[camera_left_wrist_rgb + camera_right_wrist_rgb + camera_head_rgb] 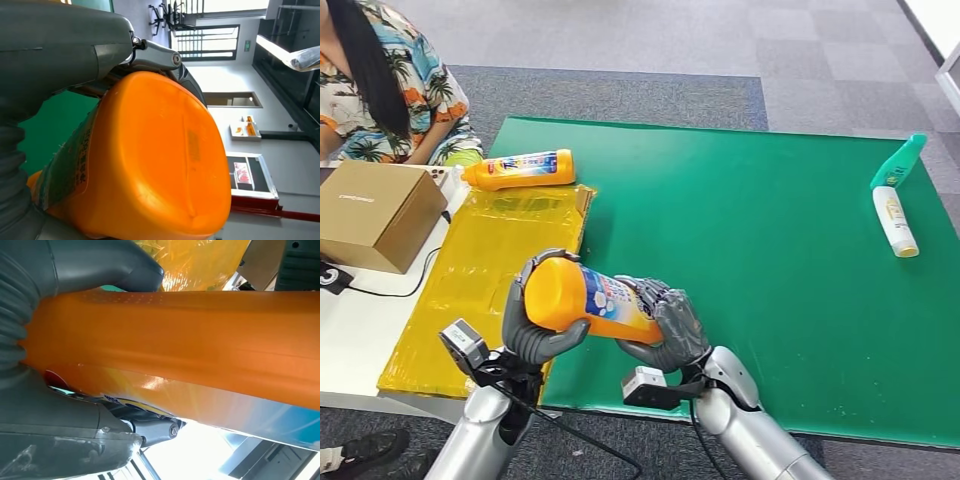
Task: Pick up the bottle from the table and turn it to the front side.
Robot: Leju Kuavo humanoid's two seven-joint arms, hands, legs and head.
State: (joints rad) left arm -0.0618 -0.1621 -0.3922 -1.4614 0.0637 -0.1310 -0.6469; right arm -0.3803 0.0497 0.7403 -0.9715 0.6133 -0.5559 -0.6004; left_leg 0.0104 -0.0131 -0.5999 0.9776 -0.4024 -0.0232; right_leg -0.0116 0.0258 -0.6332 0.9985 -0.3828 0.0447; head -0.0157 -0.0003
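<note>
Left hand (535, 325) grips the orange bottle (584, 300) at its base, right hand (671, 325) clamps its neck end; bottle held sideways above the near edge of the green counter (773, 240). Rotate slowly, keeping one hand firm so it won't slip.

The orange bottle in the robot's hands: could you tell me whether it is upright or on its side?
On its side: the orange bottle lies roughly level, lifted between the left hand and right hand.
</note>
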